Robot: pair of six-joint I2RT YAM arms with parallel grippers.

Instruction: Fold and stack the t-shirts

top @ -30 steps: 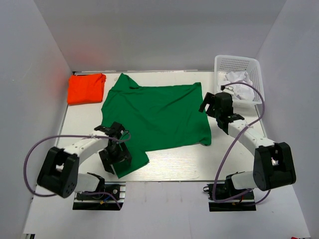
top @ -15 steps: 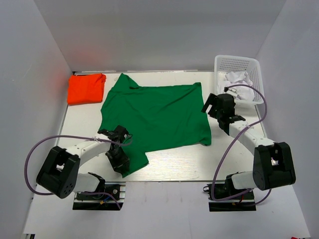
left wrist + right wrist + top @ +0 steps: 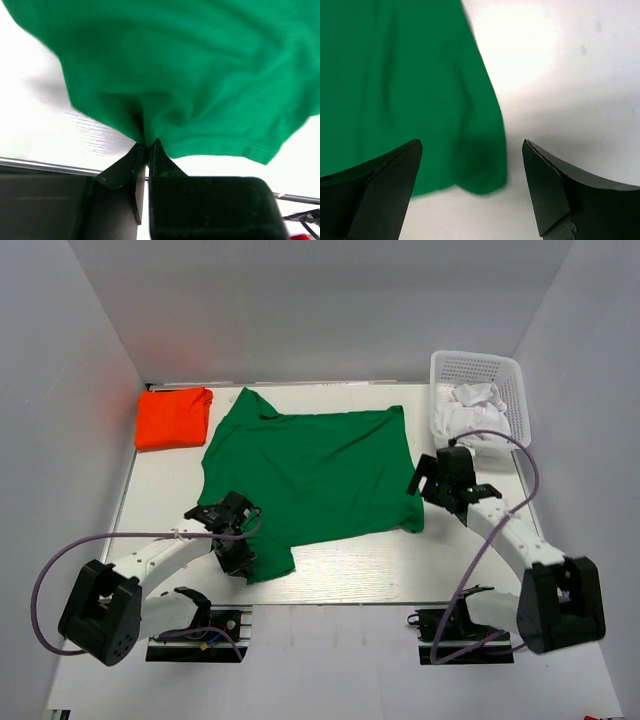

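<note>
A deep green t-shirt lies spread across the middle of the white table. My left gripper is at its near-left corner, shut on a pinch of the green cloth at the hem. My right gripper hovers above the shirt's near-right corner, jaws wide open and nothing between them. A bright orange-red t-shirt lies folded at the far left of the table.
A white mesh basket with white cloth in it stands at the far right. White walls close in the table on three sides. Purple cables loop off both arms.
My left gripper has shut on the near-left corner of the green t-shirt and drawn it slightly inward. My right gripper moved nearer, towards the shirt's near-right corner.
</note>
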